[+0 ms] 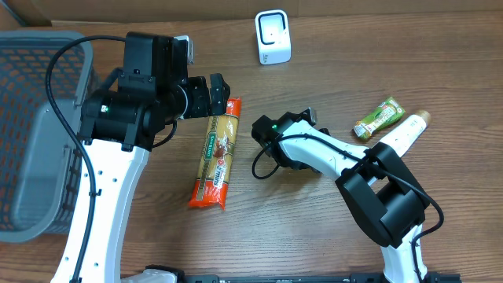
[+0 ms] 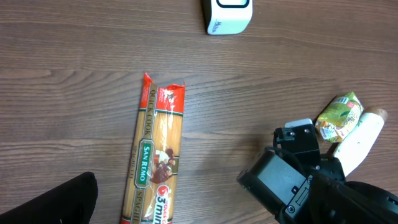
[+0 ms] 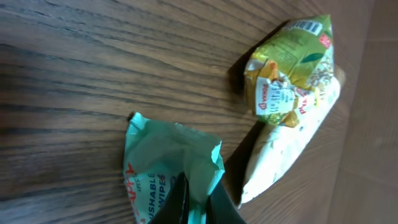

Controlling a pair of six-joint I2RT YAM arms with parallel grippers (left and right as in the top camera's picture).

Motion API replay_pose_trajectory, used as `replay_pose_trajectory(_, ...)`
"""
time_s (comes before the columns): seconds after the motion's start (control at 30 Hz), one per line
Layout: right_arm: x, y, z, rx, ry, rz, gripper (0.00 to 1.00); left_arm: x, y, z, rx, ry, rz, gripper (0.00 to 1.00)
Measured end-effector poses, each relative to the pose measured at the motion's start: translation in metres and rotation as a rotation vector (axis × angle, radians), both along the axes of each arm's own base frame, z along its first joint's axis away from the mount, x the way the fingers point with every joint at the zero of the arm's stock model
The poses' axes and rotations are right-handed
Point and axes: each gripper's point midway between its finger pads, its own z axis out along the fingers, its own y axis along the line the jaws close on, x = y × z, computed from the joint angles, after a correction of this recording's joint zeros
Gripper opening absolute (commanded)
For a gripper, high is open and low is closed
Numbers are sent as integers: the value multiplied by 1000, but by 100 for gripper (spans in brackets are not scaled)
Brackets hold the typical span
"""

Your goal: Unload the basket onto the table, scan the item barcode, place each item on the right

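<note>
1. The right gripper (image 3: pixel 196 202) is clamped tight on a teal flushable-wipes packet (image 3: pixel 161 155) low over the wooden table (image 1: pixel 314 236) – whether the packet touches the wood cannot be told.
2. Just beyond the packet, a green snack pouch (image 3: pixel 289 68) lies against a white tube (image 3: pixel 292 143).
3. The white barcode scanner (image 1: pixel 273 37) stands upright at the table's far edge, apart from the held packet.
4. The left gripper (image 1: pixel 209 96) hovers over the top end of a San Remo spaghetti packet (image 1: pixel 218 153), its fingers spread wide and holding nothing.
5. A grey mesh basket (image 1: pixel 16 204) sits at the left side – beside the left arm.
</note>
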Motion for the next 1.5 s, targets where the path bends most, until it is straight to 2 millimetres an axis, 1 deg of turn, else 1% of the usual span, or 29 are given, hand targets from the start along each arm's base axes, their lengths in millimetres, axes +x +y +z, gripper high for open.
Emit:
replay_pose_trajectory(0.07,-1,7,-4,36,15,5,13,0,0,0,0,0,0,100)
replay_pose_trajectory(0.1,-1,11,-6,53,27,11,17,0,0,0,0,0,0,100)
replay_pose_trajectory(0.2,-7,32,-14,148,74,36,39,0,0,0,0,0,0,100)
replay_pose_trajectory(0.23,-10,40,-17,179,91,42,45,0,0,0,0,0,0,100)
replay_pose_trajectory(0.27,-16,51,-23,227,129,53,52,0,0,0,0,0,0,100)
replay_pose_trajectory(0.33,-31,67,-32,286,199,66,58,0,0,0,0,0,0,100)
replay_pose_trajectory(0.4,-42,79,-34,329,237,77,60,0,0,0,0,0,0,99)
replay_pose_trajectory(0.53,-51,94,-33,396,286,74,60,0,0,0,0,0,0,100)
replay_pose_trajectory(0.63,-51,103,-30,454,310,59,61,0,0,0,0,0,0,100)
replay_pose_trajectory(0.7,-45,104,-24,500,308,37,63,0,0,0,0,0,0,99)
replay_pose_trajectory(0.8,-28,94,-2,592,281,-6,65,0,0,0,0,0,0,99)
replay_pose_trajectory(0.87,-17,77,19,656,266,-41,66,0,0,0,0,0,0,100)
replay_pose_trajectory(0.9,-12,64,32,693,266,-62,66,0,0,0,0,0,0,99)
replay_pose_trajectory(0.93,-8,56,40,719,264,-74,67,0,0,0,0,0,0,99)
replay_pose_trajectory(0.97,-5,43,49,749,272,-94,68,0,0,0,0,0,0,100)
replay_pose_trajectory(1.03,-4,24,56,787,294,-133,69,0,0,0,0,0,0,100)
replay_pose_trajectory(1.07,-5,11,55,799,312,-161,68,0,0,0,0,0,0,100)
replay_pose_trajectory(1.1,-6,3,53,807,321,-181,64,0,0,0,0,0,0,100)
replay_pose_trajectory(1.13,-14,-15,40,816,362,-240,60,0,0,0,0,0,0,100)
replay_pose_trajectory(1.17,-16,-18,36,815,369,-252,57,0,0,0,0,0,0,99)
replay_pose_trajectory(1.23,-22,-26,22,826,385,-284,50,0,0,0,0,0,0,100)
replay_pose_trajectory(1.3,-34,-36,7,821,414,-330,46,0,0,0,0,0,0,100)
replay_pose_trajectory(1.37,-43,-44,-3,815,431,-365,45,0,0,0,0,0,0,100)
replay_pose_trajectory(1.5,-56,-47,-15,776,451,-387,45,0,0,0,0,0,0,100)
